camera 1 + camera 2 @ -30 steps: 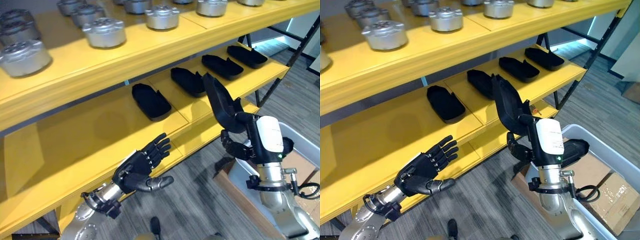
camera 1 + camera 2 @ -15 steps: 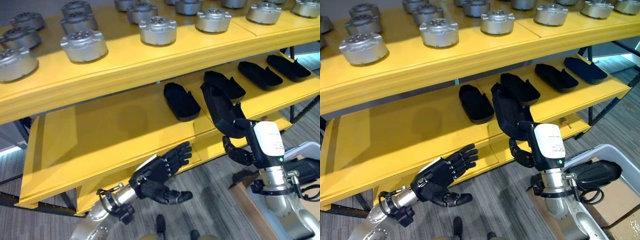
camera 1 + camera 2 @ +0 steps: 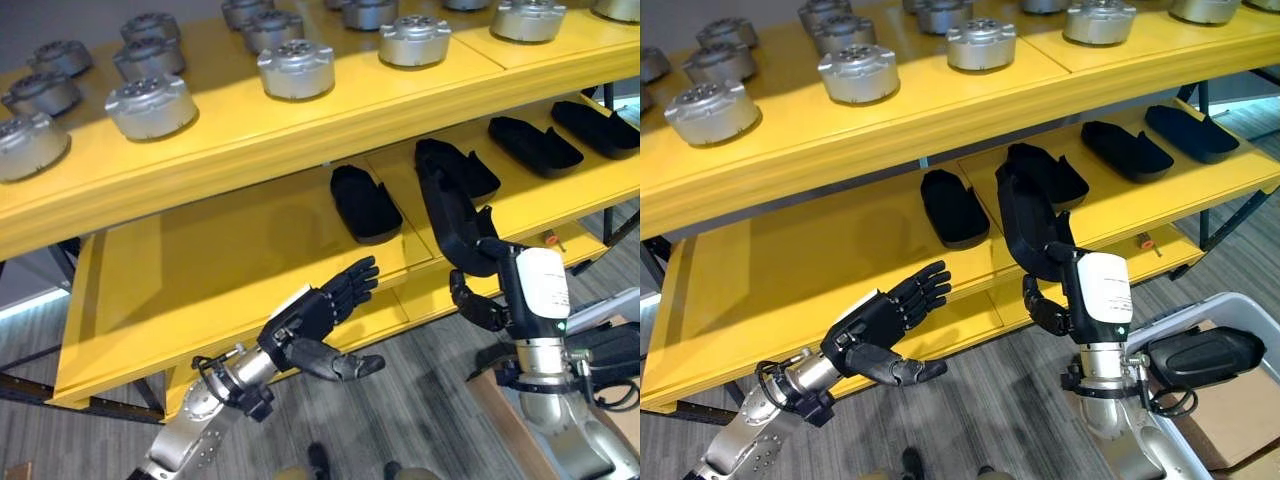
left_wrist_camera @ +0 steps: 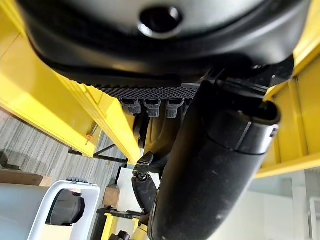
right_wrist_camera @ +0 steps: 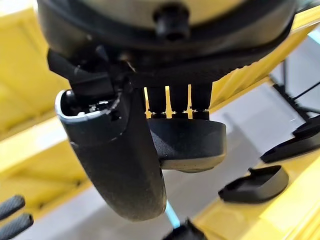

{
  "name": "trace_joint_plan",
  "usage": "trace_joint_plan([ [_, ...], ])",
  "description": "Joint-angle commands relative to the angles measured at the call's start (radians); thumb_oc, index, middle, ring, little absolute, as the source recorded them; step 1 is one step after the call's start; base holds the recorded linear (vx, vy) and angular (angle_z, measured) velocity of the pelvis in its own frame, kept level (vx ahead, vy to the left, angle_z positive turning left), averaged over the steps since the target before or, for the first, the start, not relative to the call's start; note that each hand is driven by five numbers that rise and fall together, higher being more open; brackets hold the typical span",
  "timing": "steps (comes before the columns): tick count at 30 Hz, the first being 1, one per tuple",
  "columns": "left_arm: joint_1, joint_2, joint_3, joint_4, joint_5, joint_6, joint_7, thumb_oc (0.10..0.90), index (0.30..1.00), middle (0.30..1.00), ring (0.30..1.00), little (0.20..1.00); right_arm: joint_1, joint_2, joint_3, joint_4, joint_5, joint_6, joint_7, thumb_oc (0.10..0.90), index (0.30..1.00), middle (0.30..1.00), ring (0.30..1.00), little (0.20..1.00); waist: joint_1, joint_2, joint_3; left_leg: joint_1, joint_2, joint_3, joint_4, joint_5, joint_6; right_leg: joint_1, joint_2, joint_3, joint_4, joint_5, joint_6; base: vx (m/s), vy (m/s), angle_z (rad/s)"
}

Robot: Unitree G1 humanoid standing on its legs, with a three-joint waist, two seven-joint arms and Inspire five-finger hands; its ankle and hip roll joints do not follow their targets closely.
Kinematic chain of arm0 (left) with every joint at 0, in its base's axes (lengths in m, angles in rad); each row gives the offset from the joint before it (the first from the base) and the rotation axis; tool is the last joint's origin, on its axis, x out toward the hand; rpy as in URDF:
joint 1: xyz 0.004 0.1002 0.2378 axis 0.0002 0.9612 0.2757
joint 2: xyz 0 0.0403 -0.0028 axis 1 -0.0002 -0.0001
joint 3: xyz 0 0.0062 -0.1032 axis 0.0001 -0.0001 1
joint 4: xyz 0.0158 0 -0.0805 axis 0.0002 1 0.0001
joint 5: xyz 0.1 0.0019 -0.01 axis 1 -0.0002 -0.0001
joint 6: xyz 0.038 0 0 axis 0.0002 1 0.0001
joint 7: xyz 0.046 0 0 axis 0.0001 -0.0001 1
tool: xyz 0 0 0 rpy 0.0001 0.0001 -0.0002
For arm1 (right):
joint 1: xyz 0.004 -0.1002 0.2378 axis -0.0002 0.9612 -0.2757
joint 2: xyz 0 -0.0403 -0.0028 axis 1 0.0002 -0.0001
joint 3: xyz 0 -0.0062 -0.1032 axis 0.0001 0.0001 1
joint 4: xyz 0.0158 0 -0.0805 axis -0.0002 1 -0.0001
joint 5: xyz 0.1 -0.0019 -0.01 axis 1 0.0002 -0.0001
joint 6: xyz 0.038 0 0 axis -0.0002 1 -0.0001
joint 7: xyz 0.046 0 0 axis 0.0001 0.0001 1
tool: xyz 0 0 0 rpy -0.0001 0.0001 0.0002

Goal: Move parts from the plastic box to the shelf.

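Note:
My right hand (image 3: 1048,303) is shut on a long black moulded part (image 3: 1023,222), held upright in front of the yellow middle shelf (image 3: 220,270). In the right wrist view the thumb (image 5: 125,150) and fingers pinch this black part (image 5: 187,145). Several matching black parts lie in a row on that shelf, the nearest (image 3: 363,203) just left of the held one. My left hand (image 3: 312,320) hovers open, fingers straight, below the shelf's front edge. The grey plastic box (image 3: 1252,312) stands at the lower right with another black part (image 3: 1200,355) in it.
Several round silver metal parts (image 3: 296,68) stand on the upper shelf. The left stretch of the middle shelf is bare yellow board. A small orange item (image 3: 1147,242) lies near the shelf's front edge. A cardboard box (image 3: 1240,420) sits under the plastic box.
The camera has swung left along the shelf, so the whole picture shifted. My right hand keeps the black part raised before the middle shelf; my left hand stays open.

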Motion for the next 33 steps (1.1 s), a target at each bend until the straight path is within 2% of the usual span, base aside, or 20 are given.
trace_joint_plan([
  [1, -0.061, -0.055, 0.069, -0.069, 0.033, -0.179, 0.152, 0.9, 1.0, 1.0, 1.0, 1.0, -0.098, -0.077, -0.124, -0.076, -0.02, -0.095, -0.132, 0.4, 0.3, 0.3, 0.3, 0.3, -0.003, 0.004, -0.03, -0.039, 0.076, -0.056, -0.009, 0.078, -0.043, -0.033, 0.036, 0.078, -0.045, 0.078, 0.039, 0.09, 0.269, -0.18],
  [3, -0.047, -0.075, 0.098, -0.036, -0.033, -0.197, 0.145, 0.9, 1.0, 1.0, 1.0, 1.0, -0.093, -0.087, -0.14, -0.074, -0.022, -0.087, -0.144, 0.4, 0.3, 0.3, 0.3, 0.3, 0.0, 0.0, -0.023, -0.059, 0.122, -0.035, -0.03, 0.117, -0.065, -0.016, 0.01, 0.058, -0.051, 0.071, 0.045, 0.07, 0.283, -0.19],
  [4, -0.041, -0.084, 0.115, -0.017, -0.024, -0.215, 0.137, 0.9, 1.0, 1.0, 1.0, 1.0, -0.086, -0.086, -0.149, -0.074, -0.024, -0.088, -0.151, 0.4, 0.3, 0.3, 0.3, 0.3, 0.0, 0.0, -0.021, -0.069, 0.134, -0.022, -0.022, 0.117, -0.068, -0.013, -0.002, 0.043, -0.05, 0.068, 0.047, 0.03, 0.233, 0.0],
  [5, -0.037, -0.084, 0.122, -0.007, -0.024, -0.229, 0.127, 0.9, 1.0, 1.0, 1.0, 1.0, -0.082, -0.088, -0.16, -0.075, -0.022, -0.087, -0.149, 0.4, 0.3, 0.3, 0.3, 0.3, -0.003, 0.001, -0.022, -0.059, 0.131, 0.0, -0.027, 0.091, -0.064, -0.015, -0.012, 0.025, -0.048, 0.068, 0.051, 0.05, 0.302, 0.04],
  [7, -0.027, -0.099, 0.145, 0.005, -0.029, -0.242, 0.107, 0.9, 1.0, 1.0, 1.0, 1.0, -0.071, -0.076, -0.158, -0.078, -0.04, -0.089, -0.136, 0.4, 0.3, 0.3, 0.3, 0.3, 0.002, 0.015, -0.02, -0.025, 0.101, 0.025, -0.048, 0.035, -0.059, -0.02, -0.043, -0.01, -0.038, 0.073, 0.066, 0.14, 0.517, 0.11],
  [9, -0.014, -0.093, 0.163, 0.003, 0.004, -0.246, 0.128, 0.9, 1.0, 1.0, 1.0, 1.0, -0.062, -0.065, -0.163, -0.089, -0.048, -0.097, -0.123, 0.4, 0.3, 0.3, 0.3, 0.3, 0.008, 0.019, -0.023, -0.006, 0.08, 0.016, -0.048, 0.013, -0.052, -0.017, -0.058, -0.016, -0.033, 0.076, 0.077, 0.17, 0.412, 0.25],
  [12, 0.021, -0.08, 0.203, -0.007, -0.038, -0.227, 0.13, 0.9, 1.0, 1.0, 1.0, 1.0, -0.042, -0.05, -0.171, -0.12, -0.061, -0.102, -0.095, 0.4, 0.3, 0.3, 0.3, 0.3, 0.028, 0.017, -0.033, 0.012, 0.044, 0.004, -0.041, -0.026, -0.035, -0.017, -0.081, -0.027, -0.022, 0.075, 0.098, 0.14, 0.271, 0.12],
  [16, 0.042, -0.076, 0.224, 0.0, 0.009, -0.226, 0.116, 0.9, 1.0, 1.0, 1.0, 1.0, -0.068, -0.037, -0.131, -0.151, -0.091, -0.084, -0.049, 0.4, 0.3, 0.3, 0.3, 0.3, 0.063, 0.003, -0.047, 0.024, -0.002, 0.005, -0.042, -0.06, 0.0, -0.02, -0.115, -0.07, -0.021, 0.087, 0.126, 0.13, 0.295, 0.21],
  [20, 0.032, -0.062, 0.227, -0.015, 0.029, -0.216, 0.129, 0.9, 1.0, 1.0, 1.0, 1.0, -0.105, -0.036, -0.084, -0.162, -0.095, -0.079, -0.007, 0.4, 0.3, 0.3, 0.3, 0.3, 0.091, -0.002, -0.059, 0.037, -0.033, 0.014, -0.06, -0.075, 0.027, -0.024, -0.136, -0.107, -0.019, 0.102, 0.144, 0.09, 0.246, 0.13],
  [23, 0.032, -0.061, 0.228, -0.017, 0.032, -0.212, 0.131, 0.9, 1.0, 1.0, 1.0, 1.0, -0.117, -0.035, -0.067, -0.164, -0.095, -0.084, 0.009, 0.4, 0.3, 0.3, 0.3, 0.3, 0.1, -0.005, -0.062, 0.037, -0.042, 0.019, -0.062, -0.079, 0.034, -0.024, -0.146, -0.12, -0.018, 0.109, 0.145, 0.04, 0.176, 0.04],
  [27, 0.054, -0.053, 0.233, -0.03, 0.052, -0.221, 0.127, 0.9, 1.0, 1.0, 1.0, 1.0, -0.17, -0.035, 0.006, -0.151, -0.106, -0.08, 0.042, 0.4, 0.3, 0.3, 0.3, 0.3, 0.155, -0.015, -0.069, 0.036, -0.071, 0.079, -0.063, -0.098, 0.062, -0.035, -0.19, -0.239, 0.026, 0.14, 0.145, 0.03, 0.224, -0.04],
  [29, 0.059, -0.052, 0.235, -0.033, 0.05, -0.219, 0.124, 0.9, 1.0, 1.0, 1.0, 1.0, -0.18, -0.034, 0.019, -0.146, -0.111, -0.081, 0.048, 0.4, 0.3, 0.3, 0.3, 0.3, 0.163, -0.018, -0.069, 0.038, -0.076, 0.09, -0.064, -0.101, 0.067, -0.037, -0.202, -0.259, 0.038, 0.148, 0.148, 0.04, 0.111, -0.26],
  [30, 0.065, -0.052, 0.233, -0.033, 0.047, -0.223, 0.118, 0.9, 1.0, 1.0, 1.0, 1.0, -0.199, -0.032, 0.043, -0.137, -0.114, -0.08, 0.064, 0.4, 0.3, 0.3, 0.3, 0.3, 0.18, -0.021, -0.07, 0.049, -0.085, 0.096, -0.069, -0.117, 0.071, -0.039, -0.218, -0.287, 0.071, 0.159, 0.16, 0.01, 0.144, -0.33],
  [32, 0.071, -0.051, 0.233, -0.037, 0.044, -0.227, 0.111, 0.9, 1.0, 1.0, 1.0, 1.0, -0.221, -0.035, 0.066, -0.121, -0.105, -0.079, 0.071, 0.4, 0.3, 0.3, 0.3, 0.3, 0.187, -0.025, -0.063, 0.043, -0.09, 0.109, -0.068, -0.109, 0.084, -0.06, -0.212, -0.29, 0.108, 0.162, 0.151, -0.01, 0.092, -0.3],
  [33, 0.064, -0.047, 0.221, -0.035, 0.04, -0.23, 0.102, 0.9, 1.0, 1.0, 1.0, 1.0, -0.224, -0.039, 0.075, -0.109, -0.106, -0.08, 0.069, 0.4, 0.3, 0.3, 0.3, 0.3, 0.181, -0.028, -0.059, 0.034, -0.096, 0.08, -0.061, -0.113, 0.089, -0.065, -0.162, -0.251, 0.101, 0.126, 0.142, 0.05, -0.011, -0.13],
])
